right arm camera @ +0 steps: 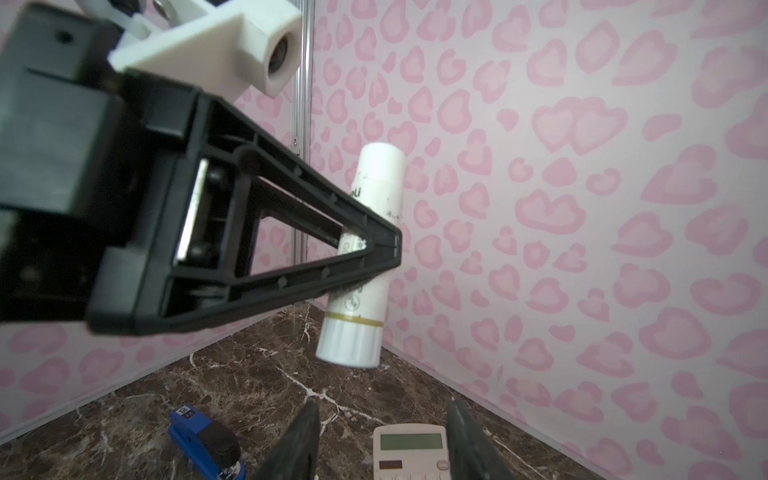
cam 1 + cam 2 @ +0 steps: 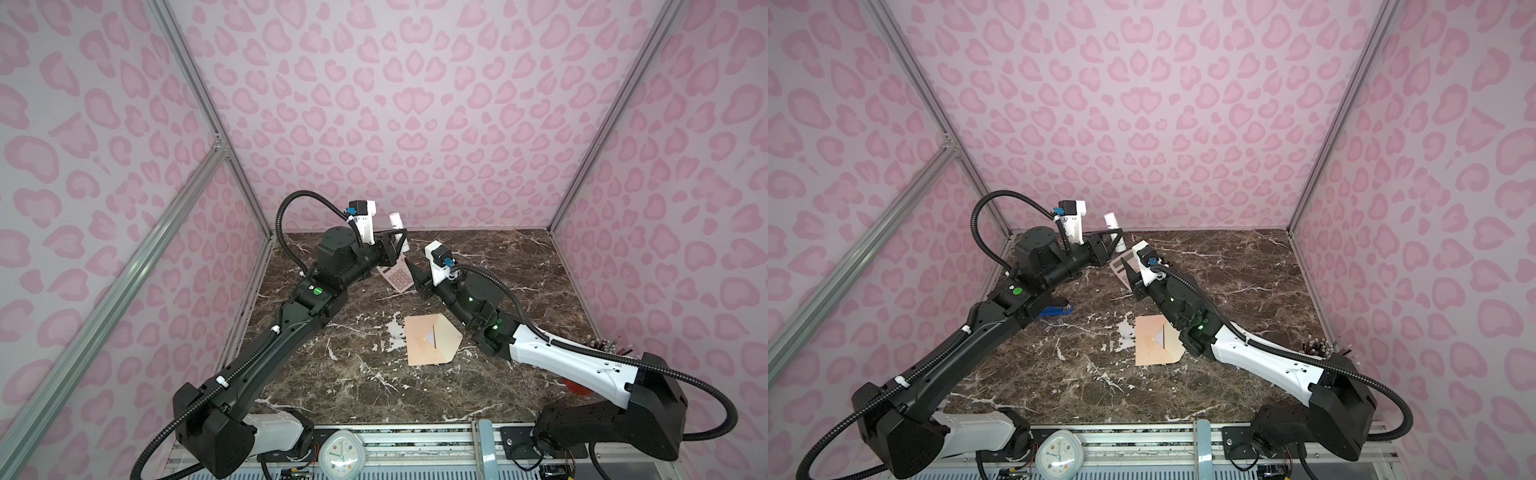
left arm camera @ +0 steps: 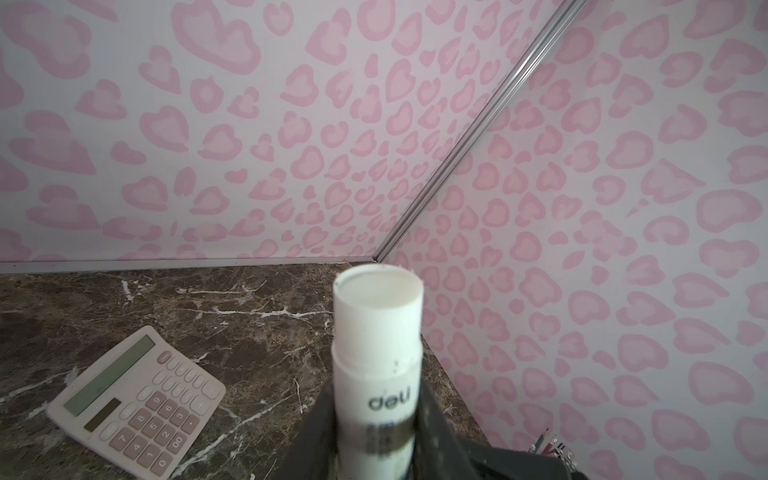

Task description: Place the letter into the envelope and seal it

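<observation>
The peach envelope (image 2: pixel 424 340) (image 2: pixel 1152 340) lies flat mid-table, its paler pointed flap (image 2: pixel 449 338) open to the right. Of the letter only a small white piece (image 2: pixel 434 336) shows at the envelope's mouth; the rest is hidden inside. My left gripper (image 2: pixel 401 239) (image 3: pixel 376 411) is raised at the back of the table, shut on a white glue stick (image 2: pixel 397 224) (image 3: pixel 378 328) (image 1: pixel 365 257) that stands nearly upright. My right gripper (image 2: pixel 412 268) (image 1: pixel 380 436) hovers open and empty just below and in front of the glue stick, above the calculator, well apart from the envelope.
A pink-keyed calculator (image 2: pixel 395 279) (image 3: pixel 137 403) (image 1: pixel 409 451) lies at the back under both grippers. A blue stapler (image 2: pixel 1054 311) (image 1: pixel 203 440) sits under the left arm. A pencil holder (image 2: pixel 602 345) stands at the right wall, and a clock (image 2: pixel 341 455) at the front edge.
</observation>
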Controlling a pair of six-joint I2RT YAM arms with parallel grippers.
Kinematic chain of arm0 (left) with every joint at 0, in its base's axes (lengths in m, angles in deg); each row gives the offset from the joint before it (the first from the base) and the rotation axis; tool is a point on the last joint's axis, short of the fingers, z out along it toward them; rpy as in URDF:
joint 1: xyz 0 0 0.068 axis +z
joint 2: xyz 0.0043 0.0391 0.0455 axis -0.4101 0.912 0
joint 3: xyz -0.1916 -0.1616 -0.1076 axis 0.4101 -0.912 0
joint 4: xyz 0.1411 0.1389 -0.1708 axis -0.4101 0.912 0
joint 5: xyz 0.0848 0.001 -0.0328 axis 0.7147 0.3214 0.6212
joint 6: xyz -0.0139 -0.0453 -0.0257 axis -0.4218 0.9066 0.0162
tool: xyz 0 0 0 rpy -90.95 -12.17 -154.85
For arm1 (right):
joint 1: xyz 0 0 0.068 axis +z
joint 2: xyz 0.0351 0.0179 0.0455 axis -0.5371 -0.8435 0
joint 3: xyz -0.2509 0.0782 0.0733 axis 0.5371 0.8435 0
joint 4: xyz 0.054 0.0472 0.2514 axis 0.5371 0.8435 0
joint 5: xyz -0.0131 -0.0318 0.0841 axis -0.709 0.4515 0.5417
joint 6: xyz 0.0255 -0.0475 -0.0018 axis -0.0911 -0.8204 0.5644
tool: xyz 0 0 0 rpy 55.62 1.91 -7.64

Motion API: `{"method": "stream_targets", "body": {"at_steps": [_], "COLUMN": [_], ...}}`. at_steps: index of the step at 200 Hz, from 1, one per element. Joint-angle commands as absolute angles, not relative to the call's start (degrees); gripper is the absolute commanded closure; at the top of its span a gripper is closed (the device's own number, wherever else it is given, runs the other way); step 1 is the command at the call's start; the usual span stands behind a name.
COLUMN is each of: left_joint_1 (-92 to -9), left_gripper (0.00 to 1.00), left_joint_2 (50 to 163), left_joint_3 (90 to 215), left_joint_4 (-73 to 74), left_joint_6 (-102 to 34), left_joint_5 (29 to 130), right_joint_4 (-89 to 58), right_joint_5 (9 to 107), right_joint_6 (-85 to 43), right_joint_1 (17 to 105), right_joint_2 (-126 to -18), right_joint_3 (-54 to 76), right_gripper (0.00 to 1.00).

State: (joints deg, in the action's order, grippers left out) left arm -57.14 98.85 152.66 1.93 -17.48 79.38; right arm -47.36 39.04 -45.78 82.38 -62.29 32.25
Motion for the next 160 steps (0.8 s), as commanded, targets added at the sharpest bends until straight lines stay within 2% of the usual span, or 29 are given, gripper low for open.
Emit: {"method": "stream_targets", "body": {"at_steps": [1, 51, 118, 160], "left_joint_1": [-57.41, -57.7, -57.96, -58.05], "left_gripper": [0.96, 0.96, 0.96, 0.96], "left_joint_2": [98.5, 98.59, 98.94, 99.21], "left_joint_3": [152.44, 152.33, 152.17, 152.04], "left_joint_4": [0.3, -0.03, -0.52, -0.84], "left_joint_6": [-16.67, -16.4, -16.33, -16.39], "left_joint_5": [81.08, 80.86, 80.38, 80.26], "right_joint_4": [-50.11, -50.03, -50.04, -49.36], "right_joint_5": [40.03, 40.41, 40.25, 40.74], "right_joint_6": [-46.3, -45.52, -44.59, -44.23], "right_joint_1": [82.6, 82.94, 82.89, 82.92], "right_joint_2": [-63.38, -65.14, -66.29, -66.92], "right_joint_3": [31.34, 29.96, 28.87, 27.84], "right_gripper": [0.5, 0.51, 0.6, 0.62]}}
